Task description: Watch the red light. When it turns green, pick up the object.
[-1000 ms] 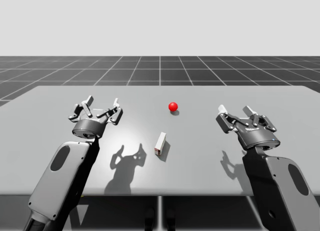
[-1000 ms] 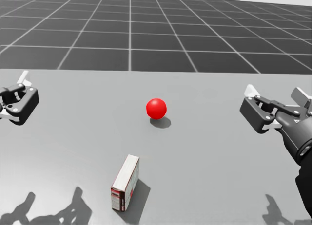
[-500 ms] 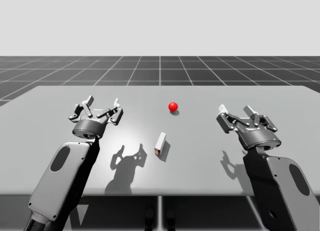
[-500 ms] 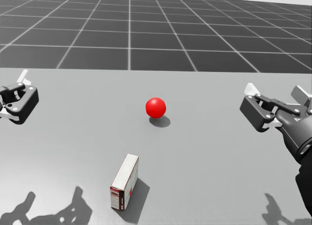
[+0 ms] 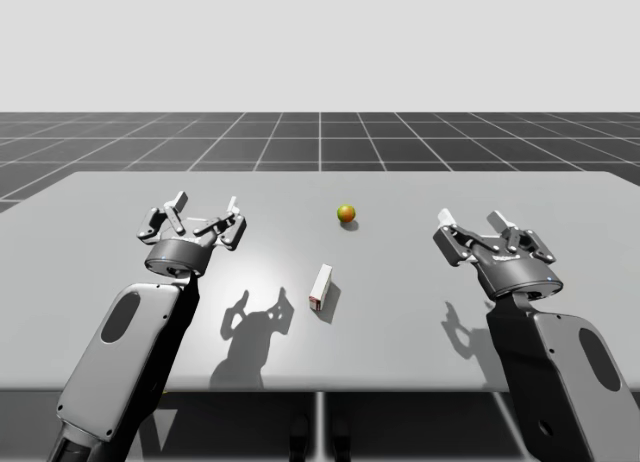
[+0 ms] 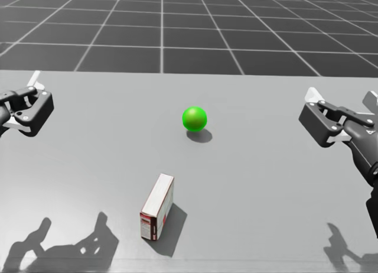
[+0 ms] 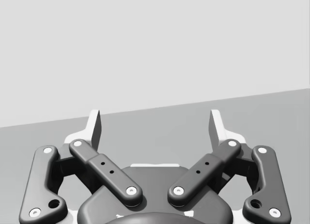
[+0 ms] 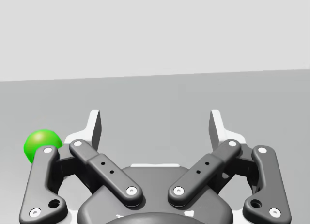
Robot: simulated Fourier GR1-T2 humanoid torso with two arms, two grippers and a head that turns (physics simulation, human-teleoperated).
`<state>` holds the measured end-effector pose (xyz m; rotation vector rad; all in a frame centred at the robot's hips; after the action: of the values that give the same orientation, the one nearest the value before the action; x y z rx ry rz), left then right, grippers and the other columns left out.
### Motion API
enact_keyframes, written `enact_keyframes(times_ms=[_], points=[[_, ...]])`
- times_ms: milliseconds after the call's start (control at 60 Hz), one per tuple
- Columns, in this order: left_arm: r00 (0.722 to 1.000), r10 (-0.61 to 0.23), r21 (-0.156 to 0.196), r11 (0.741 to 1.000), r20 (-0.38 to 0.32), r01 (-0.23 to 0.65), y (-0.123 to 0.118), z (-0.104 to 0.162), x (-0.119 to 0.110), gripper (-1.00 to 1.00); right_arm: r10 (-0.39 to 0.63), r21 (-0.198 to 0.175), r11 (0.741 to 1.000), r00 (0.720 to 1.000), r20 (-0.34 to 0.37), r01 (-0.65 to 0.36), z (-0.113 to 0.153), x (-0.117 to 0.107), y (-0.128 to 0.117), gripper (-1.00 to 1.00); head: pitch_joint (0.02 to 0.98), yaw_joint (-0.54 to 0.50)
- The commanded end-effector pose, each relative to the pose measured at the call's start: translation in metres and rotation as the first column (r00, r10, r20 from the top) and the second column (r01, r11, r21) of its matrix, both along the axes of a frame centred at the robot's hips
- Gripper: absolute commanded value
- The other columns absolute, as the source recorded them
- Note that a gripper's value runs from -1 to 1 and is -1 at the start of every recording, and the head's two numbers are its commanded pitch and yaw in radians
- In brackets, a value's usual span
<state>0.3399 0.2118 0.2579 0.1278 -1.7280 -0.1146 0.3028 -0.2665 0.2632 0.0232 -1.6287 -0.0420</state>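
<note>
Light ball, shown green, is set at frame centre, with the white-and-red box below it on the tabletop; left pincer and right pincer are seen spread.

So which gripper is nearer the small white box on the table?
Left, by a modest margin. My left gripper hovers open to the left of the box and farther back. My right gripper hovers open further off on the other side, also farther back.
</note>
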Motion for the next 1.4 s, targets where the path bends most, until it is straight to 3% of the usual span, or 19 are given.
enact_keyframes(times_ms=[17, 283, 467, 617, 650, 733, 800, 867, 967, 1183, 1400], points=[[1.000, -0.001, 0.000, 1.000, -0.002, 0.001, 0.000, 0.000, 0.001, -1.00, 0.002, 0.000, 1.000, 1.000, -0.001, -0.002, 0.000, 0.000, 0.001, -1.00, 0.687, -0.07], [1.000, -0.015, -0.003, 1.000, -0.002, 0.015, -0.001, 0.001, 0.000, -1.00, 0.007, -0.003, 1.000, 1.000, -0.008, -0.007, -0.002, 0.001, 0.002, -1.00, 0.812, -0.01], [1.000, -0.025, -0.017, 1.000, 0.004, 0.025, -0.004, 0.005, -0.004, -1.00, 0.007, -0.003, 1.000, 1.000, -0.008, -0.007, -0.002, 0.001, 0.003, -1.00, 0.833, -0.01], [0.999, -0.032, -0.006, 0.999, 0.012, 0.032, -0.009, 0.006, -0.003, -1.00, 0.005, -0.008, 1.000, 1.000, -0.009, -0.005, -0.002, 0.001, 0.003, -1.00, 0.837, -0.01], [1.000, -0.024, -0.031, 0.999, 0.016, 0.025, -0.011, 0.008, -0.005, -1.00, 0.004, -0.009, 1.000, 1.000, -0.010, -0.004, -0.003, 0.002, 0.003, -1.00, 0.836, -0.01], [0.998, -0.050, -0.021, 0.999, 0.033, 0.051, -0.016, 0.016, -0.018, -1.00, 0.003, -0.012, 1.000, 1.000, -0.011, -0.003, -0.004, 0.002, 0.003, -1.00, 0.837, -0.01], [0.995, -0.098, -0.051, 0.994, 0.001, 0.098, -0.020, 0.025, -0.036, -1.00, 0.002, -0.013, 1.000, 1.000, -0.013, -0.002, -0.004, 0.002, 0.003, -1.00, 0.838, -0.01], [0.986, -0.162, -0.049, 0.986, -0.035, 0.160, -0.024, 0.028, -0.057, -1.00, 0.001, -0.014, 1.000, 1.000, -0.013, -0.002, -0.005, 0.002, 0.003, -1.00, 0.838, -0.01], [0.964, -0.254, -0.011, 0.967, -0.077, 0.253, -0.030, 0.022, -0.087, -1.00, -0.001, -0.015, 1.000, 1.000, -0.011, 0.001, -0.005, 0.002, 0.003, -1.00, 0.837, 0.00], [0.909, -0.369, -0.005, 0.927, -0.195, 0.375, -0.038, -0.002, -0.134, -1.00, 0.000, -0.019, 1.000, 1.000, -0.009, 0.000, -0.005, 0.003, 0.003, -1.00, 0.836, -0.01], [0.840, -0.443, -0.042, 0.890, -0.312, 0.454, -0.055, -0.039, -0.162, -1.00, 0.001, -0.012, 1.000, 1.000, -0.011, -0.001, -0.006, 0.003, 0.003, -1.00, 0.839, 0.00]])
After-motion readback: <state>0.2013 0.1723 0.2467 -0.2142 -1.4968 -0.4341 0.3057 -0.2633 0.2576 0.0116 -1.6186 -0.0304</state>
